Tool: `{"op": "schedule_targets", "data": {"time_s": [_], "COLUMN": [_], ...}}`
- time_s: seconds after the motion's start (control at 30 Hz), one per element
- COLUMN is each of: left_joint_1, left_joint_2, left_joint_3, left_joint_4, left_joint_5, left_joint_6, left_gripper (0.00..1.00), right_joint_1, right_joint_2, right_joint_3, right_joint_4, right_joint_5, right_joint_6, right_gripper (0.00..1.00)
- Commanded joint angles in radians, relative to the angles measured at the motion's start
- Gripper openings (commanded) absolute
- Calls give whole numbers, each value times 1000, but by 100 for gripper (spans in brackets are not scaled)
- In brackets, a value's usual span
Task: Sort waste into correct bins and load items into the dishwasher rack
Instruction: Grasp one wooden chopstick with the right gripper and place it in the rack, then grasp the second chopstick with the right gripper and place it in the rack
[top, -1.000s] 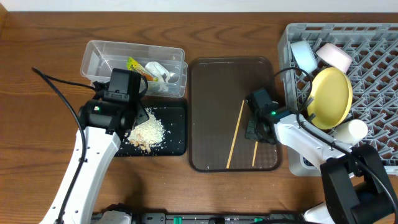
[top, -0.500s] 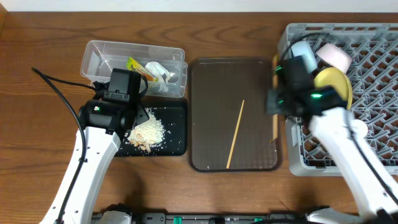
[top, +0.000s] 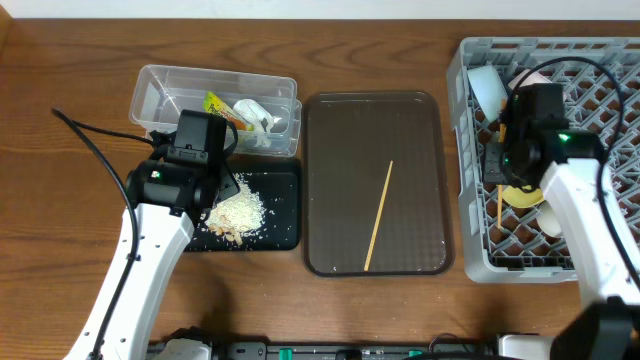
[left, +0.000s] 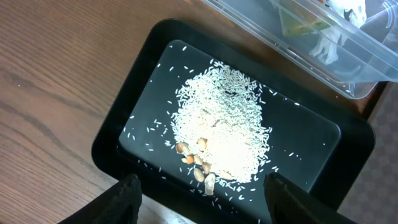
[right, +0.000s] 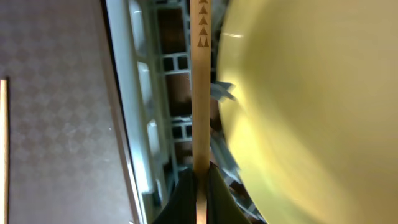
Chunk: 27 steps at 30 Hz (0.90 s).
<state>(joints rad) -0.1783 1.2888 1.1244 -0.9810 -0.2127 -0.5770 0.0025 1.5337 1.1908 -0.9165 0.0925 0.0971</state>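
The brown wooden surface (top: 60, 60) carries four things. A clear tub (top: 150, 85) sits far left, with a black tray (top: 285, 215) just in front, edges meeting. A brown tray (top: 340, 140) lies mid-surface beside both. A grey rack (top: 470, 255) stands right.

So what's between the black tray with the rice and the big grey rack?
The brown serving tray, with one wooden chopstick lying on it; the overhead view shows it.
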Motion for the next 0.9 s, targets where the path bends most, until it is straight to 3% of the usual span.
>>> {"op": "schedule_targets", "data": {"time_s": [0.0, 0.1, 0.17, 0.47, 0.87], "left_joint_1": [5, 5, 5, 5, 5], "left_joint_2": [4, 4, 4, 4, 4], "left_joint_3": [-2, -2, -2, -2, -2], "left_joint_4": [-3, -5, -5, -5, -5], "left_joint_5": [-5, -5, -5, -5, -5], "left_joint_6": [-8, -8, -8, -8, -8], "left_gripper": [66, 66, 66, 66, 66], "right_joint_1": [-9, -9, -7, 102, 417], "right_joint_2": [24, 13, -4, -106, 60], "right_joint_3": [-5, 10, 34, 70, -38], "right_joint_4": [23, 32, 34, 48, 107], "right_joint_5": [8, 8, 0, -203, -164], "right_joint_6": [-32, -32, -25, 92, 327], "right_gripper": [6, 29, 35, 42, 48]}}
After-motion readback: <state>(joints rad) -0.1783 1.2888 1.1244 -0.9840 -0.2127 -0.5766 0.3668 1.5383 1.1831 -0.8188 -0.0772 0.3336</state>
